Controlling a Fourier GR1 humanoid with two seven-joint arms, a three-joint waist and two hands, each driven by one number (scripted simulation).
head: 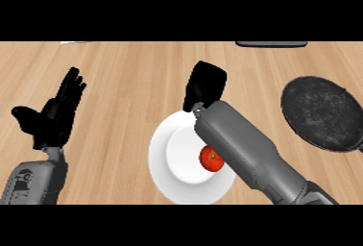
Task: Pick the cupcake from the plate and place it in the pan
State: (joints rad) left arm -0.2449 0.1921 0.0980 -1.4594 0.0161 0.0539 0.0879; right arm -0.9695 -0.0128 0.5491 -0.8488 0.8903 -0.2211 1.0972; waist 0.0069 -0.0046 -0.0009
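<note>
A white plate lies on the wooden counter at centre. On it sits a small red cupcake, partly hidden by my right forearm, which crosses over the plate. My right hand is beyond the plate's far rim, above the counter, its fingers pointing away; whether they are curled cannot be told. The dark round pan lies at the right, apart from the plate. My left hand rests open at the left, fingers up, holding nothing.
A dark flat object shows at the counter's far edge, upper right. A pale object peeks in at the far left. Bare wood lies between the plate and the pan.
</note>
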